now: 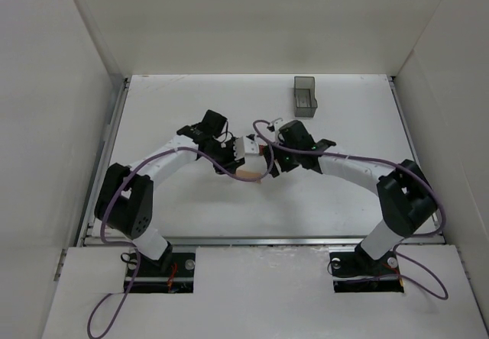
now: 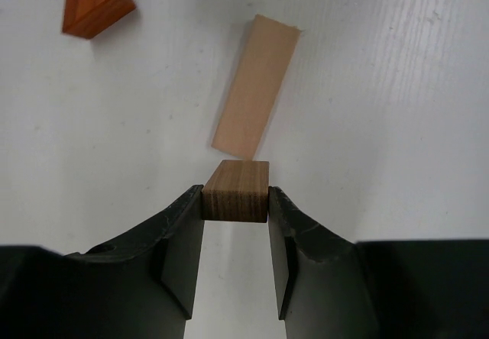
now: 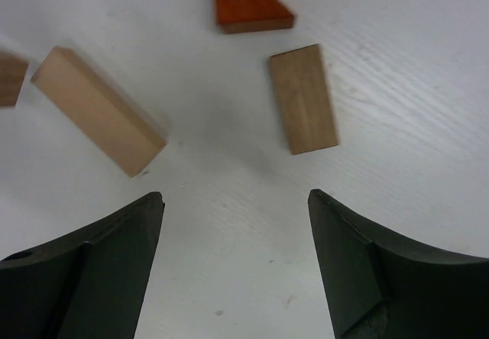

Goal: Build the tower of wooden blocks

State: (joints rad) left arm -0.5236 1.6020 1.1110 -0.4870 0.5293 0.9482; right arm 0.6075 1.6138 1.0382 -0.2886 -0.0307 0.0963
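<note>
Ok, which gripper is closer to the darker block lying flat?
Right. The right gripper hangs open with the darker block just ahead of it. The left gripper, shut on a small brown block, sits farther off, past the pale block.

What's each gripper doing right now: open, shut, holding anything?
Left gripper: shut on a small brown block.
Right gripper: open, holding nothing.
</note>
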